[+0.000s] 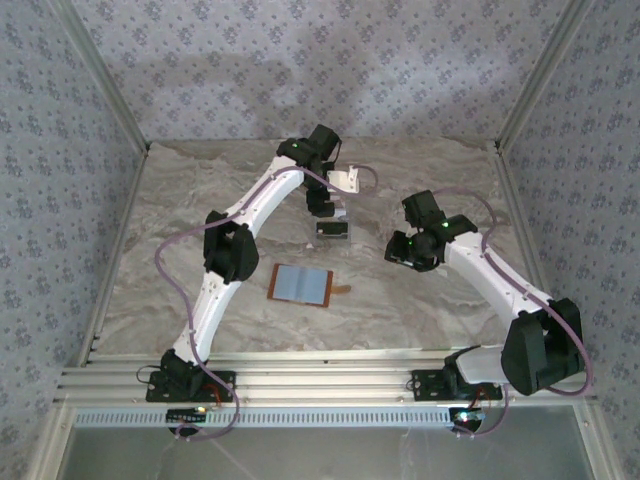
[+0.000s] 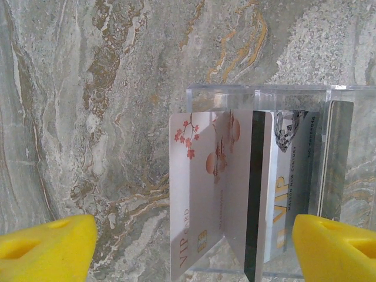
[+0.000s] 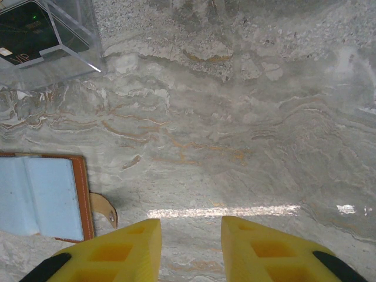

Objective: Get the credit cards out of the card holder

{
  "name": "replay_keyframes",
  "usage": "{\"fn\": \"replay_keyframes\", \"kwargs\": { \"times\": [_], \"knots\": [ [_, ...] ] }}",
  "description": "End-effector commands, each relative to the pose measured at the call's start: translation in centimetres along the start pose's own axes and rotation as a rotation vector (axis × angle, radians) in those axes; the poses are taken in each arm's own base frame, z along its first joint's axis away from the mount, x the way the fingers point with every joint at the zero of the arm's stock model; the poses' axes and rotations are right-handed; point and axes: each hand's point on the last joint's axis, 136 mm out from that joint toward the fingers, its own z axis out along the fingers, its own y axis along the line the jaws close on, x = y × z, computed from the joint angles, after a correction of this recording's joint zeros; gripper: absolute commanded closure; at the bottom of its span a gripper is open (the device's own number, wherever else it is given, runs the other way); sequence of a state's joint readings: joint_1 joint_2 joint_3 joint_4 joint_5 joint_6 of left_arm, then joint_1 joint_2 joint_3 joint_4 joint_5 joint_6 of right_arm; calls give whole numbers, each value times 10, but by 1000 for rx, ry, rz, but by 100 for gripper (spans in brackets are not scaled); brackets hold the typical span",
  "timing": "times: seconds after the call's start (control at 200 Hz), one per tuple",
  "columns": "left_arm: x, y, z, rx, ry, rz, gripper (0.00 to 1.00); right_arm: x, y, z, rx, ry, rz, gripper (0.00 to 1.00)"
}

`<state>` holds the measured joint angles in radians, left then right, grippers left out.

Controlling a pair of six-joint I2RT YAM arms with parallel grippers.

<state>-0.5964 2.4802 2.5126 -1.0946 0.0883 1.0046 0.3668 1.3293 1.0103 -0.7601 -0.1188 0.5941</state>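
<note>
Left arm (image 1: 250,215) stretched far across tabletop (image 1: 420,300), left gripper (image 2: 191,235) pointing down over tray (image 1: 333,229), jaws wide, empty. Right arm (image 1: 490,270) elbow-bent, right gripper (image 3: 191,235) low, right of holder (image 1: 301,285), jaws narrowly apart, empty. Holder lies open mid-tabletop. Cards (image 2: 200,188) stand upright in tray.

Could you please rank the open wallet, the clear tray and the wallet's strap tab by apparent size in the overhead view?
Largest: wallet
Next: clear tray
Smallest: strap tab
All lie at a similar distance from the camera, so the order is reliable.
</note>
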Motion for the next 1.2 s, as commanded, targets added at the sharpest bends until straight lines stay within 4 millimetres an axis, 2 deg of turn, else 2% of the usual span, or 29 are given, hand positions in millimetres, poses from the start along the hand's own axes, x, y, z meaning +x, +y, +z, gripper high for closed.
{"fn": "replay_keyframes", "kwargs": {
  "times": [0.0, 0.205, 0.62, 0.914, 1.069, 1.194],
  "knots": [
    [1, 11, 9, -30, -5, -7, 14, 5, -3, -3, 9, 2, 13, 66],
    [4, 12, 14, -34, 8, -8, 14, 6, -3, -4, 9, 1, 15, 66],
    [-2, 35, 1, -132, -6, -22, 15, 7, -2, -5, 13, 1, 12, 66],
    [4, 46, 7, -180, 25, -46, 15, 7, -3, -6, 14, -3, 12, 66],
    [2, 57, -4, -231, 19, -80, 16, 8, -3, -7, 15, -1, 10, 66],
    [-9, 60, -25, -240, -39, -113, 17, 5, -8, -5, 26, -9, 11, 66]
  ]
}}
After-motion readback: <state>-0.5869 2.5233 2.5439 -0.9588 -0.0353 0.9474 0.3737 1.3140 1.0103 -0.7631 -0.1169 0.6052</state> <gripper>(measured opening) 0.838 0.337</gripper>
